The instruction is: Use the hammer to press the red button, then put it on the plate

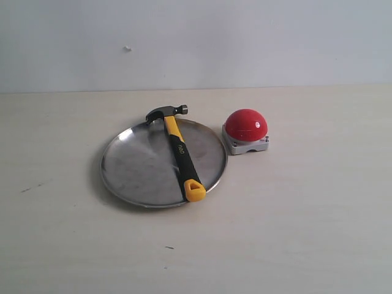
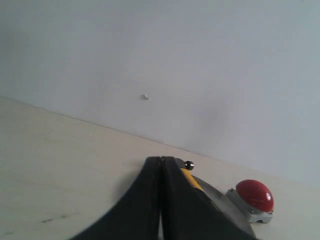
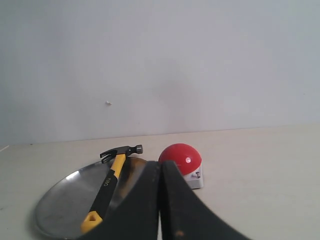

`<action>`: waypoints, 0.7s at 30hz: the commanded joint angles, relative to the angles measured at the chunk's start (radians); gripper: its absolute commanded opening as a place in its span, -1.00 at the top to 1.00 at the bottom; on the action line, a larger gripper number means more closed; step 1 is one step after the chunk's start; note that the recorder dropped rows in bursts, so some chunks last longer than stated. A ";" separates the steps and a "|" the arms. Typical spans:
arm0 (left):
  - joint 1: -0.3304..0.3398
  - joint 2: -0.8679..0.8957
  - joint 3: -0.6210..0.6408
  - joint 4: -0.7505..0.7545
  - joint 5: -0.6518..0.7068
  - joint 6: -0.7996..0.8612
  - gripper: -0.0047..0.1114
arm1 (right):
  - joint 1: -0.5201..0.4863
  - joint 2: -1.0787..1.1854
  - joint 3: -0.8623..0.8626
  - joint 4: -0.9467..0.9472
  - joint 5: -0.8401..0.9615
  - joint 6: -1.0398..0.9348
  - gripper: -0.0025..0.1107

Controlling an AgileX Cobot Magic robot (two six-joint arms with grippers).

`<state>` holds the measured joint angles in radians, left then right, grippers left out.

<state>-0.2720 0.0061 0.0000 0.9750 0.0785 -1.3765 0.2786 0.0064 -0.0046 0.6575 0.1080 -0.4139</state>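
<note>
Hammer [image 1: 178, 149] lies across plate [image 1: 131, 165], head toward table's [image 1: 306, 233] far edge. Left gripper [image 2: 160, 165] and right gripper [image 3: 160, 167] pinched together, empty; you'd open wide, grab mid-handle.

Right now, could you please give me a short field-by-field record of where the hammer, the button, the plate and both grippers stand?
hammer: lies across the plate, head at the far rim, yellow loop at the near rim
plate: flat on the table, holds only the hammer
red button: on the table, close beside the plate's right rim in the exterior view; contact unclear
left gripper: shut, holding nothing
right gripper: shut, holding nothing
button pressed: cannot tell
</note>
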 commanded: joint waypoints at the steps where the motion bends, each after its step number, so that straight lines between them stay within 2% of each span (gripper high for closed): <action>1: 0.005 -0.006 0.000 0.051 0.014 0.036 0.92 | 0.001 -0.006 0.005 -0.003 -0.006 -0.002 0.96; 6: 0.005 -0.006 0.000 0.104 0.014 0.052 0.92 | 0.001 -0.006 0.005 -0.003 -0.006 -0.002 0.96; 8: 0.005 -0.006 0.000 0.057 0.025 0.170 0.92 | 0.001 -0.006 0.005 -0.003 -0.006 -0.002 0.96; 9: 0.005 -0.006 0.000 -0.010 0.035 0.306 0.92 | 0.001 -0.006 0.005 -0.003 -0.006 -0.002 0.96; 11: 0.006 -0.006 0.000 -0.294 0.070 0.728 0.92 | 0.001 -0.006 0.005 -0.003 -0.006 -0.002 0.96; 12: 0.009 -0.006 0.000 -0.569 0.099 1.125 0.92 | 0.001 -0.006 0.005 -0.003 -0.006 -0.002 0.96; 13: 0.011 -0.006 0.000 -0.685 0.107 1.282 0.92 | 0.001 -0.006 0.005 -0.003 -0.006 -0.002 0.96; 14: 0.013 -0.006 0.000 -0.753 0.108 1.353 0.92 | 0.001 -0.006 0.005 -0.003 -0.006 -0.002 0.96; 16: 0.013 -0.006 0.000 -0.775 0.108 1.364 0.92 | 0.001 -0.006 0.005 -0.003 -0.006 -0.002 0.96; 21: 0.013 -0.006 0.000 -0.720 0.108 1.366 0.92 | 0.001 -0.006 0.005 -0.003 -0.006 -0.002 0.96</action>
<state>-0.2612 0.0061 0.0004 0.2640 0.1877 -0.0189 0.2786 0.0064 -0.0046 0.6575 0.1080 -0.4139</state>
